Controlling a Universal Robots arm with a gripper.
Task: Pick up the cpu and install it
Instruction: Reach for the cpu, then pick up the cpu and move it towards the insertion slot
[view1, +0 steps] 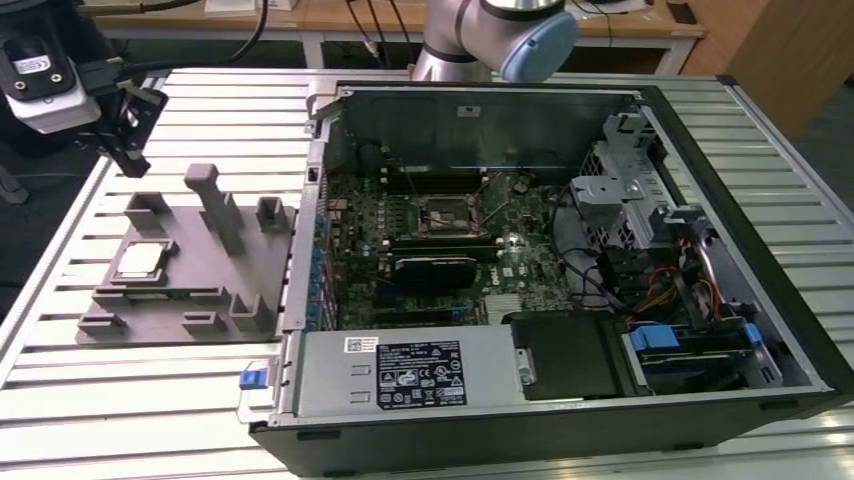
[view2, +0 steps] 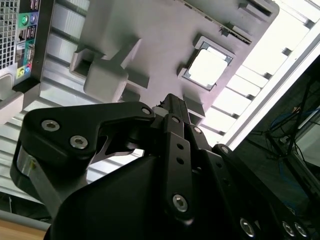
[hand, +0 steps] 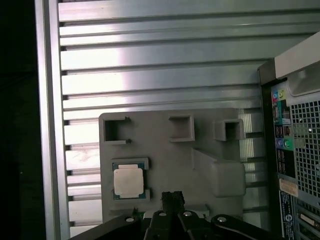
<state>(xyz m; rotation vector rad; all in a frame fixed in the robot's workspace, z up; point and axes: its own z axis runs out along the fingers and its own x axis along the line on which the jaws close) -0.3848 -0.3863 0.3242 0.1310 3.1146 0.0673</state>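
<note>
Gripper (hand: 172, 198) hangs above the table near the tray (view1: 200, 300), touching nothing. Fingers (view2: 172, 107) look pressed together and hold nothing. Cpu (view1: 140, 262) lies flat in its tray pocket, silver plate up, well apart from the gripper. The open PC case (view1: 534, 250) sits just beside the tray, at the exterior view's right.

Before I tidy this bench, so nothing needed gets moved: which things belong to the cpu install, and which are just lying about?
Job in hand: cpu, grey tray, motherboard socket, gripper.

Lying about: power supply, drive cage, cables.
</note>
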